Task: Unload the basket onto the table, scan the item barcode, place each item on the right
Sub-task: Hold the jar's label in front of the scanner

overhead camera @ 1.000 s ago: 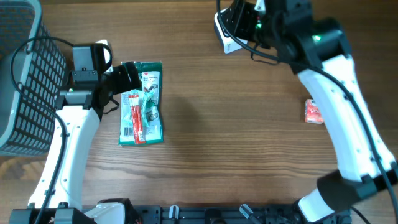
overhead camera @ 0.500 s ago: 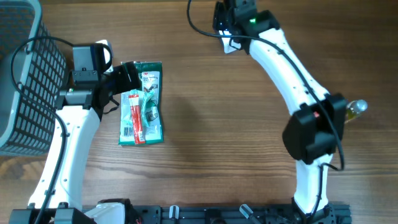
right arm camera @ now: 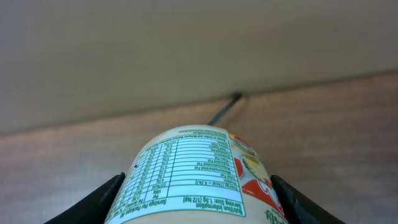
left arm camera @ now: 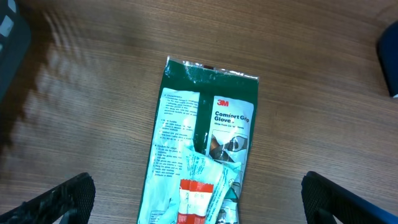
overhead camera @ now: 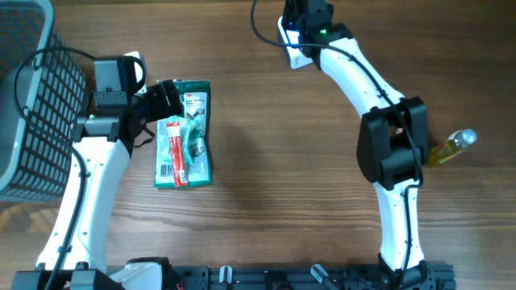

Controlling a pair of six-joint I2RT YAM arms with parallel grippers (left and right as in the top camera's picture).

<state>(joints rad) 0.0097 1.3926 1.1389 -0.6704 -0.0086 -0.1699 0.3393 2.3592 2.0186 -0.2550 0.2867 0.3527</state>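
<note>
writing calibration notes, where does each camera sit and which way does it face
overhead: above the table, facing straight down; left arm, right arm, basket, glove packet.
left wrist: on left arm, facing down at the packet; open left tool, fingers in lower corners.
right wrist: on right arm, facing along the table; right tool grips a labelled container.
shared: overhead and left wrist both show the packet.

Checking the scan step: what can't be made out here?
Held container: right wrist view shows its nutrition panel and part of the artwork; bottom edge cuts off the rest, no barcode seen.
Glove pack: lower end cut off in left wrist view; print too small overhead.
Bottle: partly behind the right arm overhead.
</note>
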